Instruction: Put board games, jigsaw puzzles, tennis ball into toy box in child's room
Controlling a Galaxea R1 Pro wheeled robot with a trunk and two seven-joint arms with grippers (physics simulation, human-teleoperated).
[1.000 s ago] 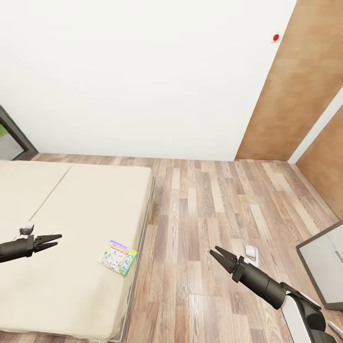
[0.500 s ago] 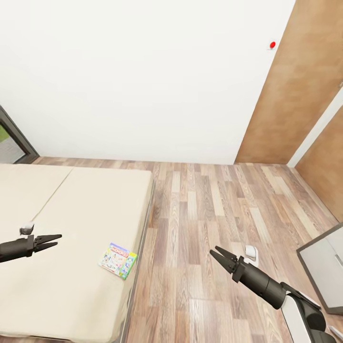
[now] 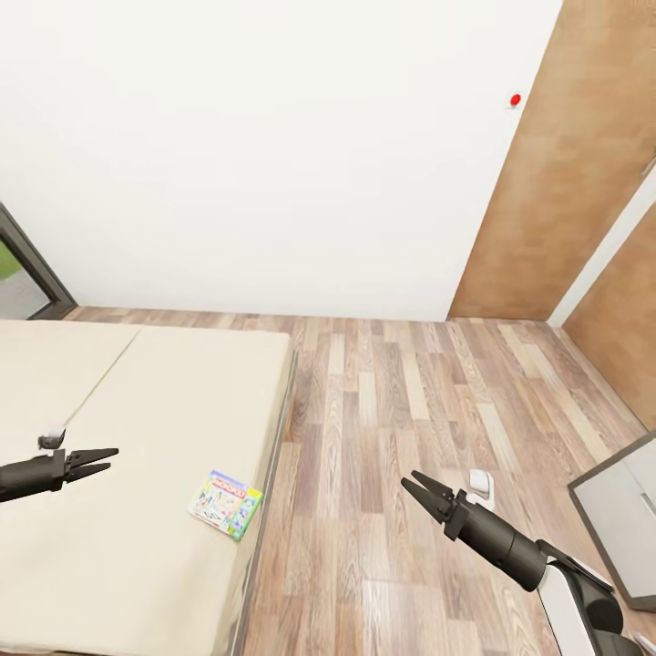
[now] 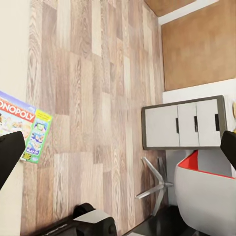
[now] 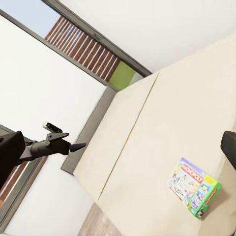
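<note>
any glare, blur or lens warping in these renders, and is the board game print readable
Head view: flat, even light, the white wall almost featureless, door edges slanting from wide-angle stretch; the board game on the bed is too small to read. Left wrist view: sharp, the board game's title legible, no glare on the wood floor. Right wrist view: bright window, the box art clear but tilted.

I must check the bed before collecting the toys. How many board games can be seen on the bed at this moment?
1. A Monopoly board game lies flat near the edge of the bed that faces the wooden floor. A second game may be outside the picture.
</note>
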